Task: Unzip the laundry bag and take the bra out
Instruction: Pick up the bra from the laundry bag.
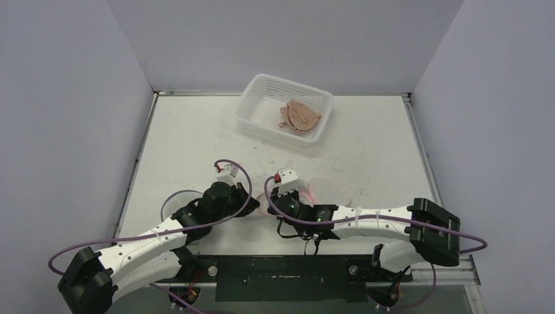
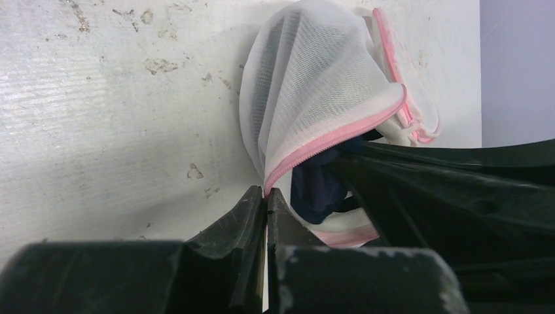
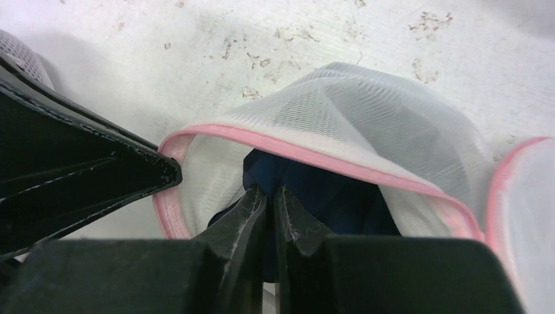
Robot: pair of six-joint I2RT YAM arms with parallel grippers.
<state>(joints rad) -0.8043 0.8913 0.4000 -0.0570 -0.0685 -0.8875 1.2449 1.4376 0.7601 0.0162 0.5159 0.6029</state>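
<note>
Status: we judge the first step done. The laundry bag [image 3: 366, 124] lies with its pink zip edge parted and its mouth gaping, so unzipping appears complete, at least over the stretch we can see. Removal is not yet done: the bra [image 3: 327, 190] sits wholly inside the mouth.

Location: in the top view the bag lies on the table [image 1: 196, 144] at lower centre of the frame, between the two grippers. A white basket [image 1: 262, 98] stands well apart at upper centre, with a beige garment [image 1: 300, 116] in it.

Left gripper [image 2: 267, 193]: fingers pressed together at the end of the pink zip edge, at lower centre of its own view. We judge that it pinches the bag's rim and props the mouth open.

Right gripper [image 3: 269, 193]: fingers pressed together inside the mouth, tips buried in the dark fabric. It appears to pinch the bra, though the contact itself is hidden behind the fingers.

Condition of the item: the bra is dark navy, bunched and folded, and only a small part shows under the pink rim. The bag is fine white mesh, draped in soft ridges. A second pink-edged panel shows at the right edge of the right wrist view. We cannot tell whether it belongs to the same bag.

Remaining: draw the bra clear of the mouth.
</note>
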